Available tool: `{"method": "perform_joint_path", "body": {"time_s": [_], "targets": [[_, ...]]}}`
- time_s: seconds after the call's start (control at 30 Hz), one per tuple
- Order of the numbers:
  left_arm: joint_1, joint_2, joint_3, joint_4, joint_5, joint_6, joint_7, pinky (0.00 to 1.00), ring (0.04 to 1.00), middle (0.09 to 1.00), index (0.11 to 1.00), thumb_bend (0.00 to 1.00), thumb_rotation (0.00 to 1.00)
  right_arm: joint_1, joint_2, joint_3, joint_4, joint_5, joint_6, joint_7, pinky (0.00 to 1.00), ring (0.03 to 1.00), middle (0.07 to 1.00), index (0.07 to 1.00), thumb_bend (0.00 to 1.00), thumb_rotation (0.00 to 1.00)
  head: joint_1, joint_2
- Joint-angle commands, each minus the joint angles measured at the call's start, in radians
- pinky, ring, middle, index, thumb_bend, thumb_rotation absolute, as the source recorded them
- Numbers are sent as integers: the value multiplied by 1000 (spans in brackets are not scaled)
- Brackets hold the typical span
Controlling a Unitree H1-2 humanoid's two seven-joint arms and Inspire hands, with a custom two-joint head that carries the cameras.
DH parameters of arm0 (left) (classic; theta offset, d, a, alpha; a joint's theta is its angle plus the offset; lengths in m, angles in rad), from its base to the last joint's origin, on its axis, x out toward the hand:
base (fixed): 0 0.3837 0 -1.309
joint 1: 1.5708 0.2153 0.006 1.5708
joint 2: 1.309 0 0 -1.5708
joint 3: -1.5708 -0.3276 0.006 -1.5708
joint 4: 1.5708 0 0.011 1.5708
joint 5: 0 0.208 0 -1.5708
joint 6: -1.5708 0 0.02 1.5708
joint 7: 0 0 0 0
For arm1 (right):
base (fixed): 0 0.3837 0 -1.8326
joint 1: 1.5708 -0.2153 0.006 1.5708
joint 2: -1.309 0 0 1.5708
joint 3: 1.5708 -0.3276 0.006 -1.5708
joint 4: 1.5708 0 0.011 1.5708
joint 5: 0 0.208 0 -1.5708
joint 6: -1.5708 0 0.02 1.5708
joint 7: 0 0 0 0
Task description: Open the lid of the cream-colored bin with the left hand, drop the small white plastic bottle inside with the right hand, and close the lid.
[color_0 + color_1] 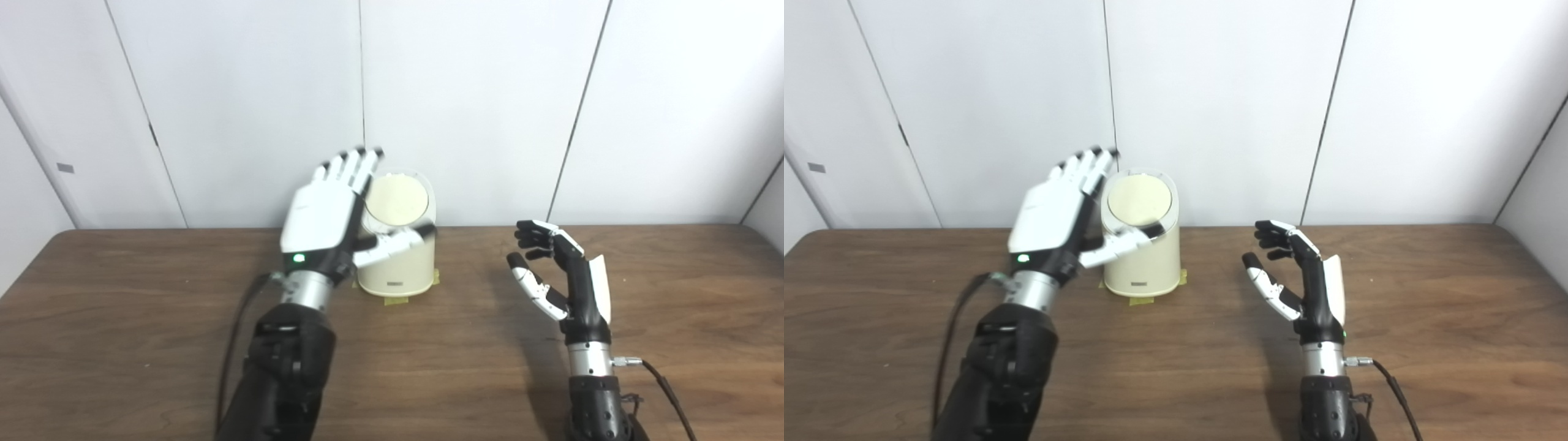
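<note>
You are holding your left hand raised at the bin's nine o'clock side, fingers spread wide and gripping nothing, thumb reaching across the bin's front just under the lid. The cream-colored bin is sitting near the table's twelve o'clock edge, and its round lid appears to be down. At the bin's three o'clock, well apart, your right hand is waiting upright, fingers loosely curled and apart, holding nothing. No small white plastic bottle is showing in either view.

The risk as you move: your thumb may be pushing the light bin sideways, though yellow tape tabs seem to be anchoring its base.

The bin is looking like smooth matte plastic, cylindrical with a slanted top; the table is showing dark wood grain.
</note>
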Motion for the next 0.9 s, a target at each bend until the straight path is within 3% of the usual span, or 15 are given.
{"method": "perform_joint_path", "body": {"time_s": [0.0,0.07,0.27,0.53,0.67,0.73,0.87], "targets": [[-4,-15,94,18,-287,-274,226,853,892,891,885,480,966,51,31,16,39,7,-29,-6,538,632,657,677,238,481,1,1],[23,-10,132,31,-437,-384,237,726,793,798,797,373,865,51,30,14,42,9,-28,-6,538,634,662,680,241,486,1,-1],[107,2,175,63,-673,-493,201,668,730,736,729,255,717,58,28,6,23,-6,-20,-12,523,627,655,675,256,508,-8,-1],[203,0,212,174,-758,-584,223,645,707,725,732,283,576,91,29,-9,-43,7,5,12,524,626,657,662,268,456,-6,-1],[244,-6,216,214,-806,-601,216,620,684,705,709,258,482,102,34,-14,-61,4,23,14,533,626,648,651,272,445,-4,-3],[260,1,214,238,-820,-607,210,623,692,706,703,245,443,108,35,-16,-65,9,25,15,542,629,649,649,263,364,-7,-2],[284,-1,218,265,-836,-604,209,643,711,713,704,256,428,117,33,-18,-68,19,18,22,543,626,647,650,271,404,-12,3]]}}
